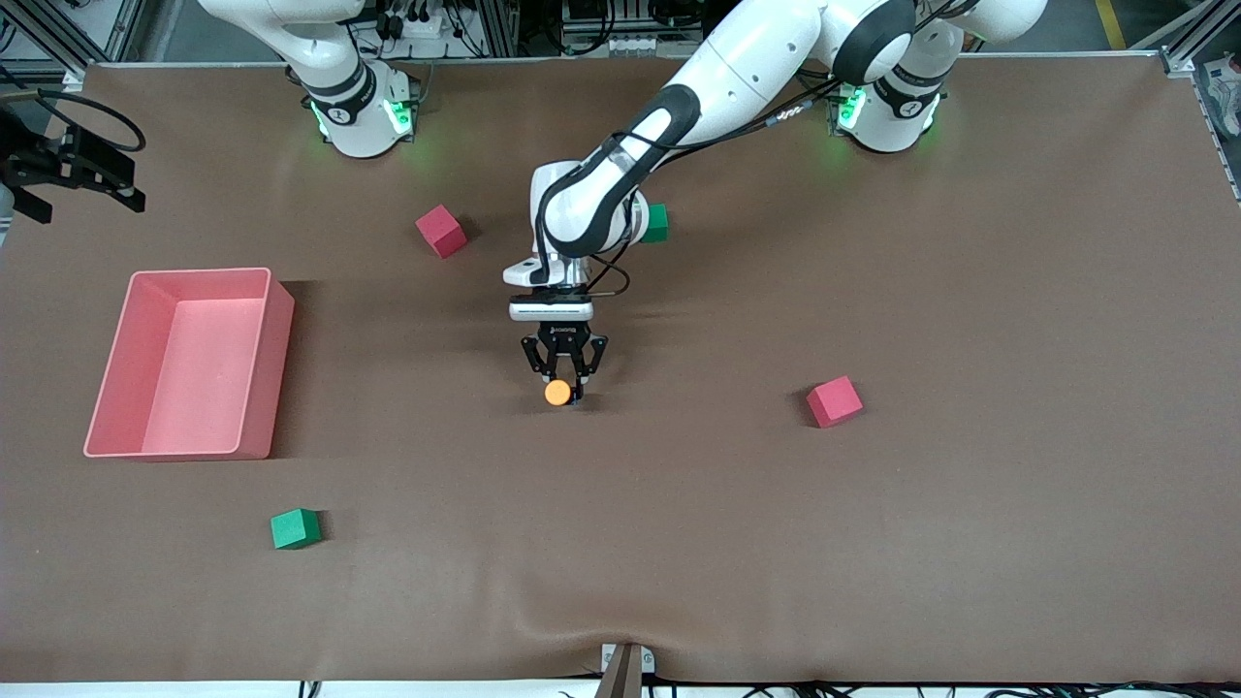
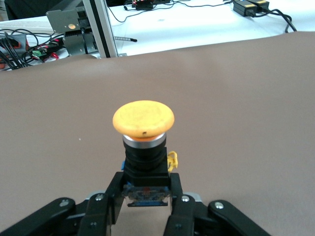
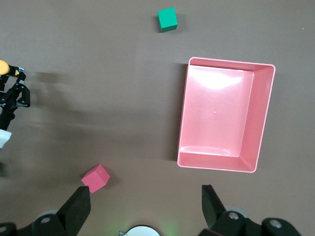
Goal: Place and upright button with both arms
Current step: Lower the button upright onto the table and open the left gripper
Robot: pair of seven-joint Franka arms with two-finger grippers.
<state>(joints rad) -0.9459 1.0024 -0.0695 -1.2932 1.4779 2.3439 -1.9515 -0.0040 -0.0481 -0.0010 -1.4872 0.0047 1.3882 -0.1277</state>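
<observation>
The button [image 1: 557,392] has a round orange cap on a black body. My left gripper [image 1: 565,381] is shut on its black body at the middle of the table and holds it low over the brown mat. In the left wrist view the fingers [image 2: 178,196] clamp the body from both sides, and the orange cap [image 2: 143,118] points away from the gripper. The button [image 3: 4,67] and the left gripper [image 3: 12,96] also show at the edge of the right wrist view. My right gripper [image 3: 145,196] is open and empty, high above the table near its own base, and waits.
A pink bin [image 1: 199,274] stands toward the right arm's end. Red cubes [image 1: 441,231] [image 1: 834,400] and green cubes [image 1: 295,528] [image 1: 655,223] lie scattered on the mat. The black thing that juts in at the table's edge is my right gripper.
</observation>
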